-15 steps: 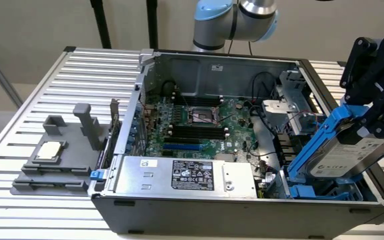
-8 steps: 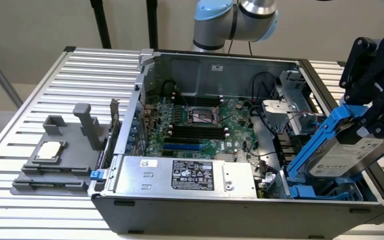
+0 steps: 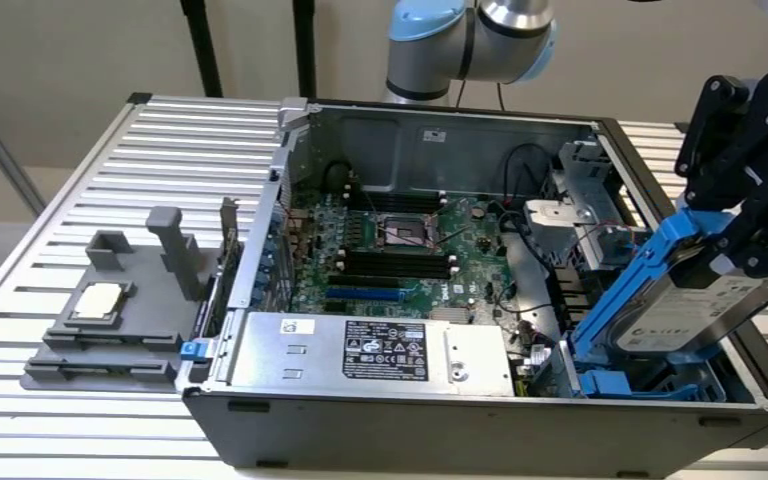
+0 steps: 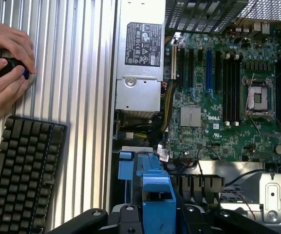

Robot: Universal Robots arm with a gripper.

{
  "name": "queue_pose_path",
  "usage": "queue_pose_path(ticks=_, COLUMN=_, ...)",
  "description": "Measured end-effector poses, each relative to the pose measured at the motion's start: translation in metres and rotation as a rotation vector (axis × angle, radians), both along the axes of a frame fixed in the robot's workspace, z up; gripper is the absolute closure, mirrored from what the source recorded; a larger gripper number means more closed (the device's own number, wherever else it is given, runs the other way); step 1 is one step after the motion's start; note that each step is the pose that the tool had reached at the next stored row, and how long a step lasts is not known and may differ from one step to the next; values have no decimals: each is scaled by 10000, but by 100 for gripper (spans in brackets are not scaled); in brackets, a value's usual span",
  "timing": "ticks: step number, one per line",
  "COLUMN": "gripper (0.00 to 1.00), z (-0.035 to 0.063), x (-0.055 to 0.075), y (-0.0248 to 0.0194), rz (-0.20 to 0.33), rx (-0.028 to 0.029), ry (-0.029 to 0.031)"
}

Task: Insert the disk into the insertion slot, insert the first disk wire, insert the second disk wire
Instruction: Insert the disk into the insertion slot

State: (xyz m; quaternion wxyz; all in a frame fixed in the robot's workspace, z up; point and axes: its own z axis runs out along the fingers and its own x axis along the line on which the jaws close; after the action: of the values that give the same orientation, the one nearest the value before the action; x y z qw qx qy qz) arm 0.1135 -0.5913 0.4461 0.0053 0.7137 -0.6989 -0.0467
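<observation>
The disk [image 4: 155, 192] in its blue carrier sits right under my wrist, and my gripper [image 3: 754, 245] is clamped on its upper end. It leans steeply over the computer case's [image 3: 491, 425] corner on the exterior view's right. Its lower end is down among the blue rails of the insertion slot [image 3: 624, 385], not seated. I judge I'm on the first step, with neither wire attempted. Seating the disk calls for squaring the carrier to those rails and pressing along them.
</observation>
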Motion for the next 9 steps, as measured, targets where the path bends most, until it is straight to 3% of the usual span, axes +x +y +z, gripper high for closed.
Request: queue_pose_path(ticks=9, gripper=67, z=-18, x=1, y=-4, rz=68, rx=60, ry=0)
